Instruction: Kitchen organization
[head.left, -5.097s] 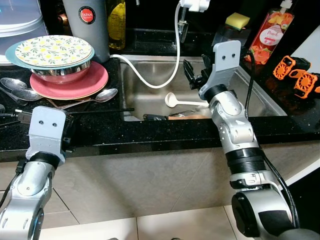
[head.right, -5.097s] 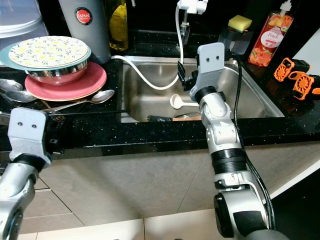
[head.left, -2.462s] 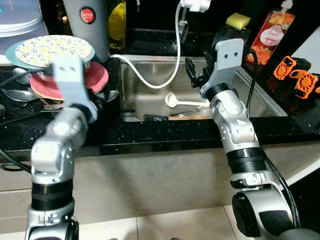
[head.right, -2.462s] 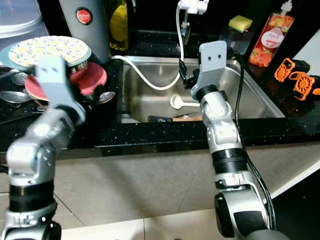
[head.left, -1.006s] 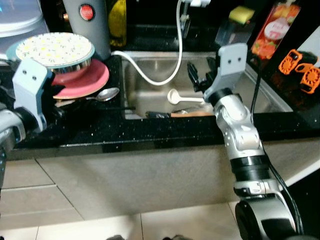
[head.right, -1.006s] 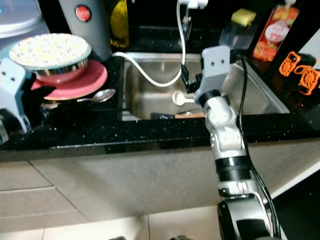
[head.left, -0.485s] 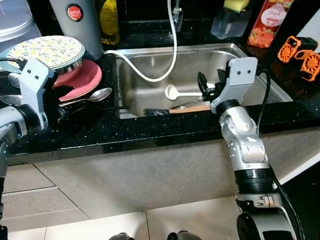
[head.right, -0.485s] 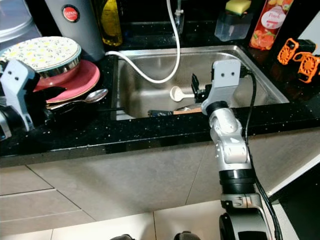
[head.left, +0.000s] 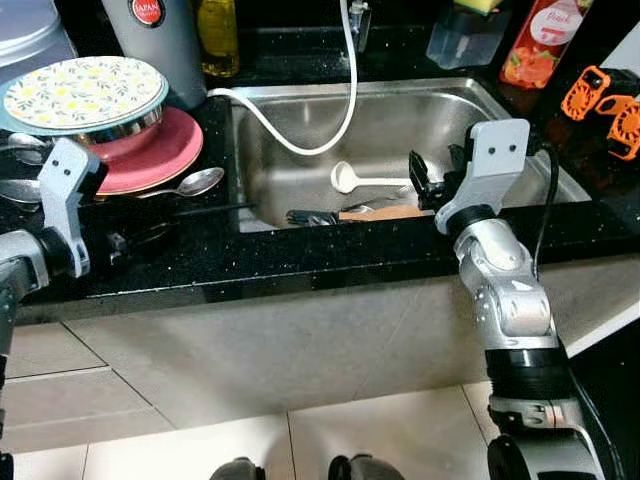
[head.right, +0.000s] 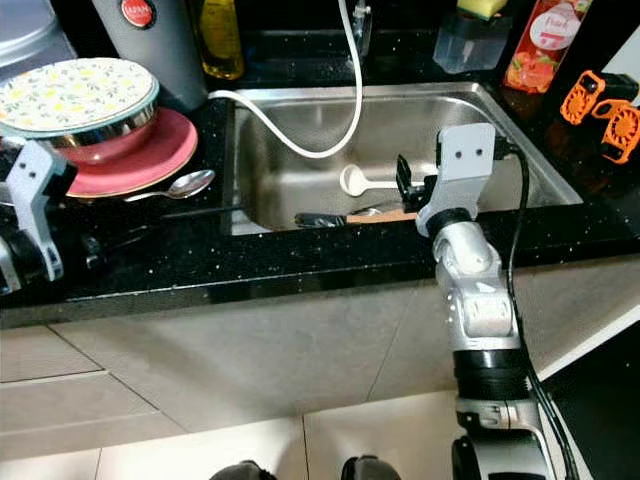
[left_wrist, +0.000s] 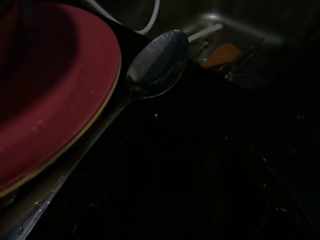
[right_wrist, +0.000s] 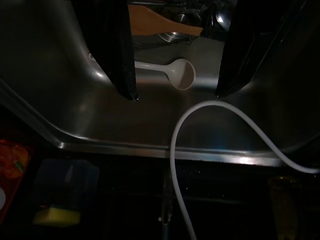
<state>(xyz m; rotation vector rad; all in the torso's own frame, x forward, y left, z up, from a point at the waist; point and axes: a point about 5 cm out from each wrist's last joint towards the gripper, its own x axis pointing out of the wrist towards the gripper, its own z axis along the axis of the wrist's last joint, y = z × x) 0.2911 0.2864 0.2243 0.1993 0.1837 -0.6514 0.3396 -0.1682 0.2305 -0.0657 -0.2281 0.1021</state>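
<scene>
The steel sink (head.left: 500, 110) holds a white ladle (head.left: 345, 178) and a heap of utensils, one with a wooden handle (head.left: 378, 212). My right gripper (head.left: 432, 180) hangs open over the sink's right front part; in the right wrist view the ladle (right_wrist: 182, 74) lies between and beyond its black fingers (right_wrist: 120, 55). My left gripper (head.left: 125, 241) hovers low over the black counter, just short of a steel spoon (head.left: 197, 183) and a red plate (head.left: 160, 155). The left wrist view is dark, with the spoon (left_wrist: 157, 62) beside the red plate (left_wrist: 50, 100).
A patterned plate on a steel bowl (head.left: 85, 92) tops the red plate. More spoons (head.left: 18, 188) lie at far left. A white hose (head.left: 345, 90) droops into the sink. A grey flask (head.left: 150, 30), soap bottle (head.left: 535, 45), sponge holder (head.left: 468, 30) and orange tools (head.left: 600, 95) line the back.
The camera has tilted down and shifted. My right gripper has sunk lower toward the sink's front right. My left arm has moved in from the counter's front edge toward the plates.
</scene>
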